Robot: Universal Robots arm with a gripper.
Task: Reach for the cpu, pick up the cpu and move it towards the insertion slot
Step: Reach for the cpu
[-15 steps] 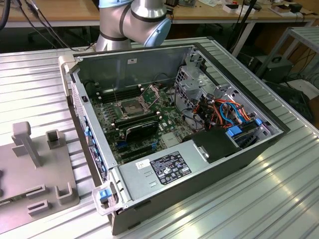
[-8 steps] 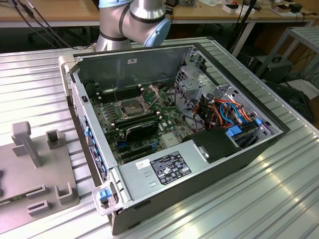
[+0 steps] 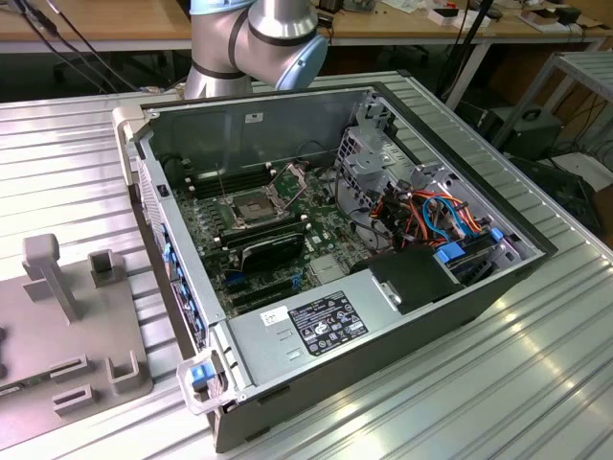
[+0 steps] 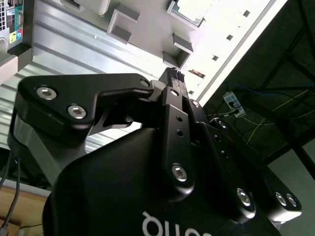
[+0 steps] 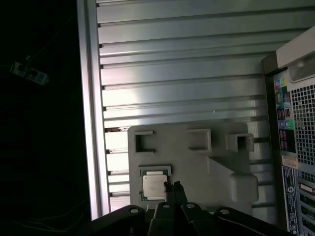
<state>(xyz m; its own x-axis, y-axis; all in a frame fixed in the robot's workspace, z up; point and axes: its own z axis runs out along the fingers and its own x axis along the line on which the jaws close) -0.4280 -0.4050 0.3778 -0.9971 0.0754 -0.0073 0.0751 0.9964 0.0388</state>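
Observation:
The cpu (image 5: pixel 154 186) is a small pale square chip lying flat in a recess of the grey fixture plate (image 5: pixel 197 162); it also appears in the second wrist view (image 4: pixel 191 9). My gripper (image 5: pixel 172 187) hangs above the plate with its black fingertips (image 4: pixel 173 74) pressed together and nothing between them. In the first wrist view the tips line up beside the chip's edge, apart from it. The insertion slot (image 3: pixel 251 206), a square socket with a metal frame and dark centre, sits on the motherboard inside the open computer case (image 3: pixel 460 316).
The fixture plate (image 3: pixel 57 335) with upright posts lies on the ribbed metal table (image 3: pixel 536 383) at the exterior view's left of the case. The case's rear panel (image 5: pixel 295 128) stands close beside the plate. A grey power supply (image 3: pixel 306 326) and drive cage (image 3: pixel 369 153) crowd the case.

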